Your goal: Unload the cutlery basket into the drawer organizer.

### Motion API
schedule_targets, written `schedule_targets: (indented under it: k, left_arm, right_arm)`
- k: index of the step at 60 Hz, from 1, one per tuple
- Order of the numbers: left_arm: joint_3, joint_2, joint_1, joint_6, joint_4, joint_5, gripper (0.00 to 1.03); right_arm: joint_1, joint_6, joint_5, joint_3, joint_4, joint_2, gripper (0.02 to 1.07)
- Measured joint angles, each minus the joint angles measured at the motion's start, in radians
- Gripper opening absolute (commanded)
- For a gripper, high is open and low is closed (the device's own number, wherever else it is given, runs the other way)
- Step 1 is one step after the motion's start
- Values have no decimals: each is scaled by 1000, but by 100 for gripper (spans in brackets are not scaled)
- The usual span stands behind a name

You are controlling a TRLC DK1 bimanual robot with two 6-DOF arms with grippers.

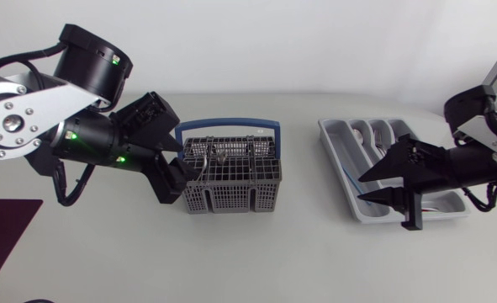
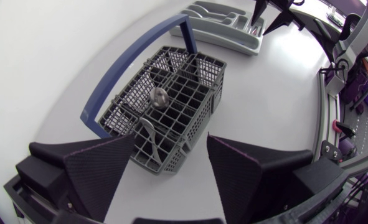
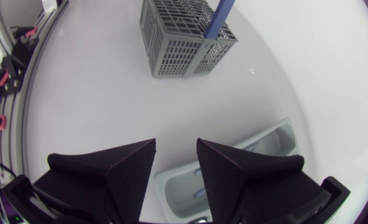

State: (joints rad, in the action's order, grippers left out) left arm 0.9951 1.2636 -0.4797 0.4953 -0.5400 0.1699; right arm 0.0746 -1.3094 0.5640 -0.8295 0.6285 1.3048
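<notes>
The grey cutlery basket [image 1: 231, 174] with a blue handle [image 1: 228, 125] stands mid-table and holds a few pieces of cutlery [image 2: 150, 135]. My left gripper [image 1: 177, 173] sits at the basket's left end, open, with the basket's near corner [image 2: 165, 163] just ahead of its spread fingers [image 2: 103, 168]. The light grey drawer organizer [image 1: 339, 157] lies at the right with some cutlery [image 1: 374, 139] in its compartments. My right gripper [image 1: 364, 188] hovers over the organizer's front part. Its fingers [image 3: 131, 167] stand slightly apart with nothing between them, above a compartment [image 3: 233, 171].
A dark maroon mat [image 1: 2, 236] lies at the table's front left corner. Bare white tabletop [image 1: 307, 244] stretches between the basket and the organizer and along the front.
</notes>
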Motion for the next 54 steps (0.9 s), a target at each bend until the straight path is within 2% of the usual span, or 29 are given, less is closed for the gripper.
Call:
schedule_targets:
  k: [7,11,28,37,54]
  left_arm:
    - [-32,-8,4,0,24,0,98]
    - [-50,-15,10,0,34,0,97]
    - [-118,-46,55,0,109,0,97]
    - [-140,-46,76,-1,143,2,97]
    - [-185,-46,132,-6,238,95,97]
  right_arm:
    - [-135,241,-4,-27,-6,-3,53]
    - [-209,373,-21,-41,-48,-6,53]
    - [-521,873,-155,-101,-215,19,53]
    - [-600,1048,-188,-158,-256,79,53]
    - [-663,1266,-203,-246,-372,198,53]
